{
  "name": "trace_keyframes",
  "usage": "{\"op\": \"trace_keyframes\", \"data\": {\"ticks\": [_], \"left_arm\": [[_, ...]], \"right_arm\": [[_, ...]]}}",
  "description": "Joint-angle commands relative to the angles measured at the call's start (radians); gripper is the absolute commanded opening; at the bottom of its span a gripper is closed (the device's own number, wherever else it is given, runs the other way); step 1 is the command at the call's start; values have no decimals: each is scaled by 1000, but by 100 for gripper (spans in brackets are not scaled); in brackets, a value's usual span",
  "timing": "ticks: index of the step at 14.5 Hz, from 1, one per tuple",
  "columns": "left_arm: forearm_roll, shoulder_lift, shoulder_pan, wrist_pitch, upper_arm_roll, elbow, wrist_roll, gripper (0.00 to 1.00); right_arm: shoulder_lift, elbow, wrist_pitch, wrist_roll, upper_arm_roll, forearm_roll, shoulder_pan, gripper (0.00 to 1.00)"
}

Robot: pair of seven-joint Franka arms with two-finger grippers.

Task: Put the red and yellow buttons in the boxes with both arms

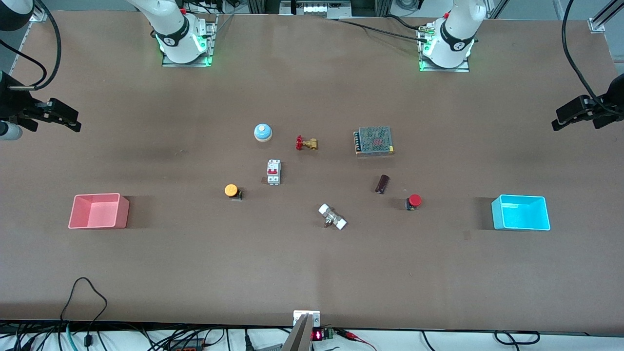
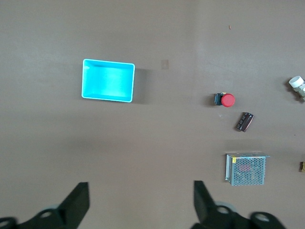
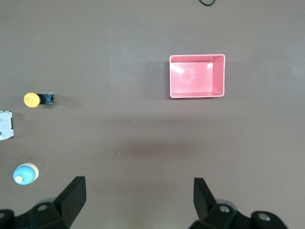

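The orange-yellow button (image 1: pixel 232 190) lies on its side on the table, between the middle and the pink-red box (image 1: pixel 97 211) at the right arm's end. The red button (image 1: pixel 414 201) lies on its side between the middle and the cyan-blue box (image 1: pixel 520 212) at the left arm's end. Both boxes are empty. My right gripper (image 1: pixel 77 122) is open and empty, high over bare table; its wrist view (image 3: pixel 139 188) shows the pink-red box (image 3: pixel 197 76) and the yellow button (image 3: pixel 32 99). My left gripper (image 1: pixel 555 122) is open and empty, high over bare table; its wrist view (image 2: pixel 141 191) shows the cyan-blue box (image 2: pixel 108 80) and the red button (image 2: pixel 227 100).
In the middle lie a blue-and-white bell (image 1: pixel 263 132), a red-handled brass valve (image 1: pixel 306 143), a white circuit breaker (image 1: pixel 273 172), a mesh-covered power supply (image 1: pixel 374 141), a dark cylinder (image 1: pixel 382 184) and a white-ended fitting (image 1: pixel 332 217).
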Motion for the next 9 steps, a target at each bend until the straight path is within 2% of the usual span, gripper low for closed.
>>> {"op": "trace_keyframes", "data": {"ticks": [1,4,9], "left_arm": [[24,1,3,-3,-1,6,6,100],[44,0,3,-9,-9,-3,3,100],[44,-8,3,-20,-12,-6,3,100]], "right_arm": [[29,-1,13,8,-7,14,4,100],[58,-3,76,6,-4,7,15,100],[202,-3,240,8,2,26,76,100]]}}
